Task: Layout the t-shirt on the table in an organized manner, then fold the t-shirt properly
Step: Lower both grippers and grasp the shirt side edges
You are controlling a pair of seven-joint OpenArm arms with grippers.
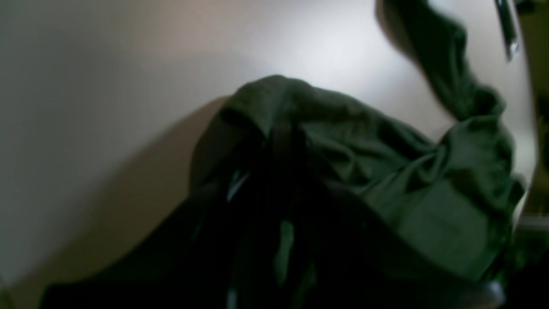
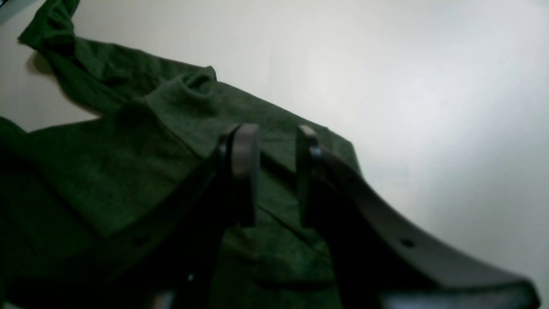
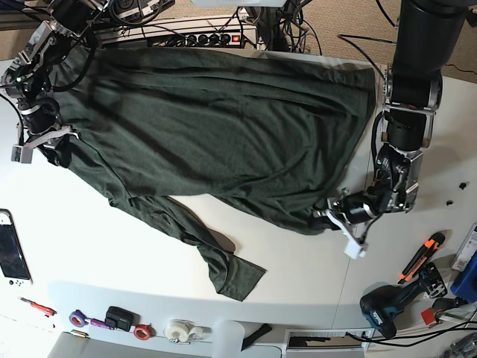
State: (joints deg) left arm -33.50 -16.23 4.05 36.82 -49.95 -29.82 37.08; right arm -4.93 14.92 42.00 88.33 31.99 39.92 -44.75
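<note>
The dark green t-shirt lies spread across the back half of the white table, with one sleeve trailing toward the front. My left gripper is at the shirt's lower right edge. In the left wrist view its dark fingers are wrapped in bunched cloth and look shut on it. My right gripper is at the shirt's far left edge. In the right wrist view it stands open with a narrow gap, just over a hemmed part of the shirt.
A power strip and cables run along the back edge. A drill and an orange-handled tool lie at the right front. Tape rolls and small items line the front edge. A flat device sits at the left edge.
</note>
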